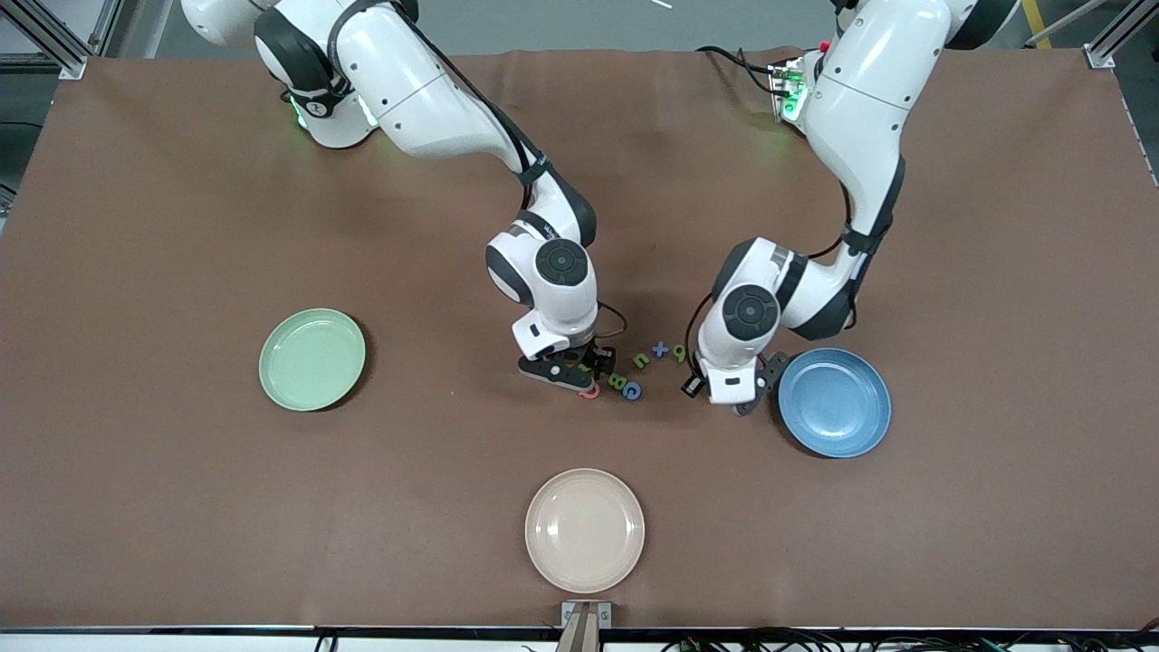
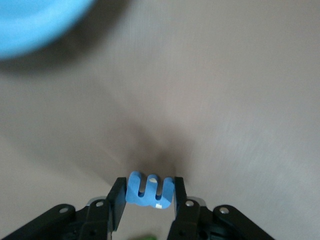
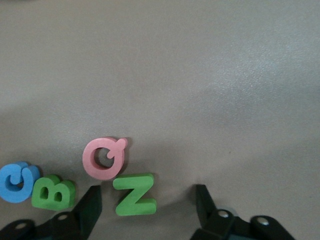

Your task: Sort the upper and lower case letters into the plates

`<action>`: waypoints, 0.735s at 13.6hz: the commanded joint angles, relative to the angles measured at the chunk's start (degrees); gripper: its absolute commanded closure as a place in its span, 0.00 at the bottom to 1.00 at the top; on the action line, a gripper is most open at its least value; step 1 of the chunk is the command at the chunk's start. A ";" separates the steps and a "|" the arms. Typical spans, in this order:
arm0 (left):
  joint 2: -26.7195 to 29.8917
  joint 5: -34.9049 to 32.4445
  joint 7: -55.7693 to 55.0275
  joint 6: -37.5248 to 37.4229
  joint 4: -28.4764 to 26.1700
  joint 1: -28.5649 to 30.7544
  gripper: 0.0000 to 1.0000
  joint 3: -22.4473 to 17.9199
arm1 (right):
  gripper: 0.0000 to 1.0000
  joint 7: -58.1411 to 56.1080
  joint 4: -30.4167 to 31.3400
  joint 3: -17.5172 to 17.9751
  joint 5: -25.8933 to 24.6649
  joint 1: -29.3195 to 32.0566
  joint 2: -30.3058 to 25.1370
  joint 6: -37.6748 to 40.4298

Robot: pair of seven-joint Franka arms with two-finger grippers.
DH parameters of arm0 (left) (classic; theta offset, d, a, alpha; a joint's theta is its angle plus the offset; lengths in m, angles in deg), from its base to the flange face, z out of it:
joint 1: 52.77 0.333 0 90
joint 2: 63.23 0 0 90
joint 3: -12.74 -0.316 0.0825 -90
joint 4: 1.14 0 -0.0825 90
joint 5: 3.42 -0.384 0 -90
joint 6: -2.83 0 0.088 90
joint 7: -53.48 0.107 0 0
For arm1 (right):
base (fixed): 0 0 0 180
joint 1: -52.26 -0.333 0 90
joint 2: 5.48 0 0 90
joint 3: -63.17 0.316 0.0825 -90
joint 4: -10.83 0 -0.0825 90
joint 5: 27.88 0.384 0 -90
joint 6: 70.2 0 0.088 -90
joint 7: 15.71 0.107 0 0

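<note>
My left gripper (image 2: 149, 184) is shut on a blue three-pronged letter (image 2: 150, 192), both fingers pressing its sides. In the front view this gripper (image 1: 741, 398) is beside the blue plate (image 1: 834, 401), whose rim also shows in the left wrist view (image 2: 30, 25). My right gripper (image 3: 147, 192) is open and low over the cluster of letters, with a green Z (image 3: 134, 194) between its fingers and untouched. A pink Q (image 3: 103, 157), a green B (image 3: 52, 192) and a blue letter (image 3: 17, 181) lie beside the Z. The mint green plate (image 1: 312, 359) lies toward the right arm's end.
A green n (image 1: 641, 359), a blue plus-shaped piece (image 1: 661, 349) and a green 9-shaped piece (image 1: 679, 353) lie between the two grippers. A cream-beige plate (image 1: 585, 530) sits near the table's front edge. Brown cloth covers the table.
</note>
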State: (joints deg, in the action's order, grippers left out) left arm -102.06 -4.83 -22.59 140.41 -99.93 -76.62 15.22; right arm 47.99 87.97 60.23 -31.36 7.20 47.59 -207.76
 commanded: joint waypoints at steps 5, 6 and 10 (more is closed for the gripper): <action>4.47 -1.22 20.40 -0.98 0.00 12.50 0.99 0.16 | 1.00 -0.85 -0.42 -0.58 -1.01 1.19 -0.85 1.32; 4.38 -1.22 23.91 -2.30 0.00 14.16 0.98 0.16 | 1.00 -4.52 0.46 -0.58 -0.92 2.51 -1.91 3.42; 3.94 -1.22 30.01 -5.73 -0.96 18.13 0.70 0.16 | 1.00 -20.77 9.13 -0.14 0.04 10.41 -13.39 10.82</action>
State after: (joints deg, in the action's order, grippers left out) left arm -98.41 -4.91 6.05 136.51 -99.95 -59.15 14.92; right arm 34.74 87.81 58.72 -31.36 12.97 43.85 -198.40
